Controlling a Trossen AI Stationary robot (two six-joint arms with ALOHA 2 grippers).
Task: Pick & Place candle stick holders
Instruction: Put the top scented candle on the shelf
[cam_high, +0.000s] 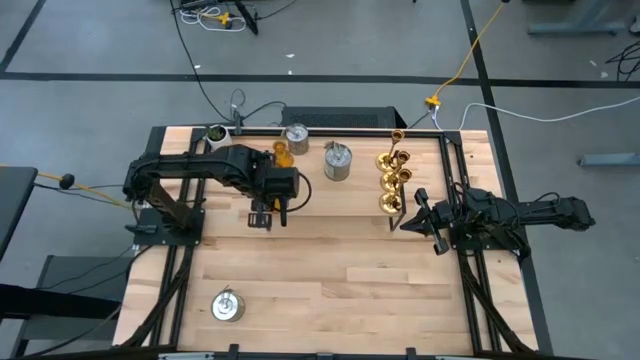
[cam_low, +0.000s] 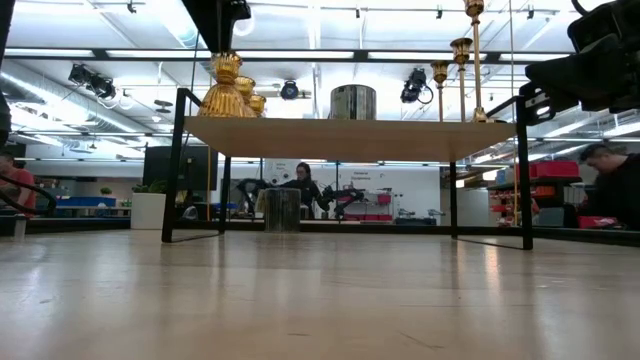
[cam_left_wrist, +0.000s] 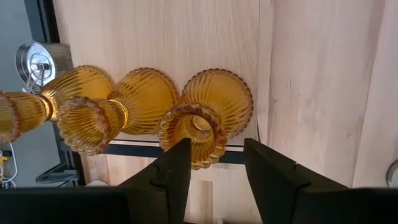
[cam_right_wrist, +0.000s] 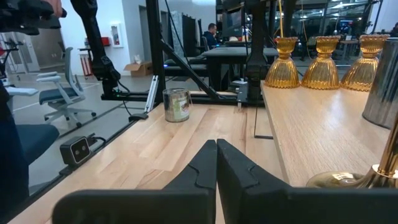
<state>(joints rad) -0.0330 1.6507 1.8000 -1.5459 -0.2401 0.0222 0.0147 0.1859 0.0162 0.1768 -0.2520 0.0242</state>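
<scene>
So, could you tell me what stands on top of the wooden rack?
On the rack: three amber holders, a silver can-shaped holder and tall brass holders. The left gripper hides part of the nearest amber one.

Quick count from what's visible: three amber ribbed glass holders (cam_left_wrist: 214, 102) in a row on the wooden rack (cam_high: 360, 140), three gold brass holders (cam_high: 392, 178) lined up near the rack's other end, and three silver metal cans (cam_high: 338, 162), two of them up by the rack and one lone can (cam_high: 227, 305) down on the tabletop (cam_high: 340, 270). Plus one small whitish cup (cam_high: 215, 133) in the corner.
</scene>
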